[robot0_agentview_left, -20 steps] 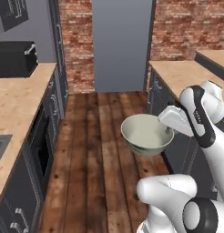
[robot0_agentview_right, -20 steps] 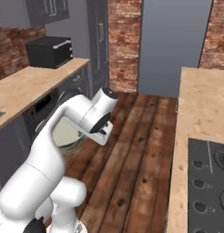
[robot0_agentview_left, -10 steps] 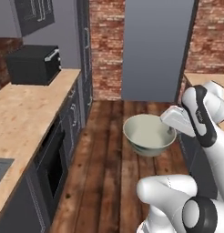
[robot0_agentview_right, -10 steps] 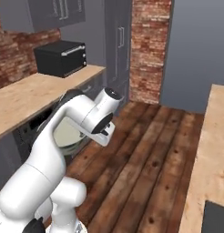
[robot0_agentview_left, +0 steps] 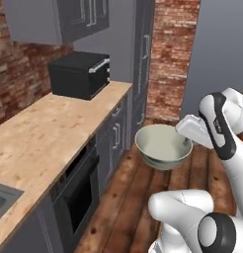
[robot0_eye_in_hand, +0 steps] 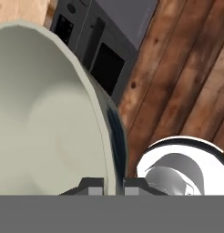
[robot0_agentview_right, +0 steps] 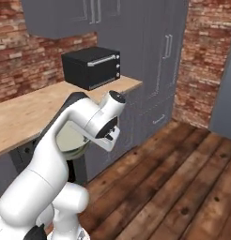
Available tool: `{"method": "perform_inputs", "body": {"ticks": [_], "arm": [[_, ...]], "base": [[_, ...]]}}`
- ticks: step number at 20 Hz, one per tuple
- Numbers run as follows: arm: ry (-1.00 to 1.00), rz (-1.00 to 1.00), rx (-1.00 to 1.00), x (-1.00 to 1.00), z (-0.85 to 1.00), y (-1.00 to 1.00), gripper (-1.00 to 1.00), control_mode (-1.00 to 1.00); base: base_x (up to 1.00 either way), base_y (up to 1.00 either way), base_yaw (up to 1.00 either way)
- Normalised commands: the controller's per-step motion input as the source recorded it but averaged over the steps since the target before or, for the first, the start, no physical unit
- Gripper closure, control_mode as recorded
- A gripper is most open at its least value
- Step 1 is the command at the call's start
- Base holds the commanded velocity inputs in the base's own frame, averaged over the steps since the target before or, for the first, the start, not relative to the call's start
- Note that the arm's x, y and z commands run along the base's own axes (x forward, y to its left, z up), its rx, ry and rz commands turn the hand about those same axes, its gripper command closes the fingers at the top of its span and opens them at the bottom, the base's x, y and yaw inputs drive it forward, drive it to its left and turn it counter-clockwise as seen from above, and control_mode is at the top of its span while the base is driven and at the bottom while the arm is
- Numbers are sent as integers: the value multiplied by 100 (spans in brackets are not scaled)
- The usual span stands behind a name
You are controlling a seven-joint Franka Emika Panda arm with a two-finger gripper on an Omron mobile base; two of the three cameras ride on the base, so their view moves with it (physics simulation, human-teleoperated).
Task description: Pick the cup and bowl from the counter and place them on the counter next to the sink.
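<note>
Since the earlier frames both base views have swung leftward with the driving base: the black microwave (robot0_agentview_left: 80,75) and the light wood counter (robot0_agentview_left: 42,133) now take up much more of the left base view, while the bowl (robot0_agentview_left: 162,146) keeps its place relative to the arm, so the scene shift is camera motion rather than movement of the things. Gripper (robot0_eye_in_hand: 113,184): nearly closed, clamped on the rim of the bowl, one dark fingertip (robot0_eye_in_hand: 91,184) inside the wall and the other outside it, as the hand view shows. Bowl: pale grey-green outside, smooth off-white inside, carried roughly level in the air above the wooden floor (robot0_agentview_left: 118,207), beside the grey cabinet fronts (robot0_agentview_left: 114,138) and apart from the counter edge. From the right base view the bowl (robot0_agentview_right: 70,139) is partly hidden behind the white arm, showing between its segments. Sink (robot0_agentview_left: 1,202): a dark corner of the basin shows at the lower left edge of the left base view, set into the counter, well apart from the bowl. Microwave in the right base view (robot0_agentview_right: 91,67): at the far end of the counter (robot0_agentview_right: 28,112), below the grey wall cabinets.
</note>
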Motion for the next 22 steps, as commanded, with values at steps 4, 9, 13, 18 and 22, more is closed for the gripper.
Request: {"method": "perform_inputs", "body": {"ticks": [4,9,13,18,22], "arm": [[0,0,0,0,0,0,100,100],[0,0,0,0,0,0,100,100],[0,0,0,0,0,0,100,100],[0,0,0,0,0,0,100,100],[0,0,0,0,0,0,100,100]], "base": [[47,-16,66],[11,-17,72],[2,-18,74],[33,-40,69],[70,-66,51]]}}
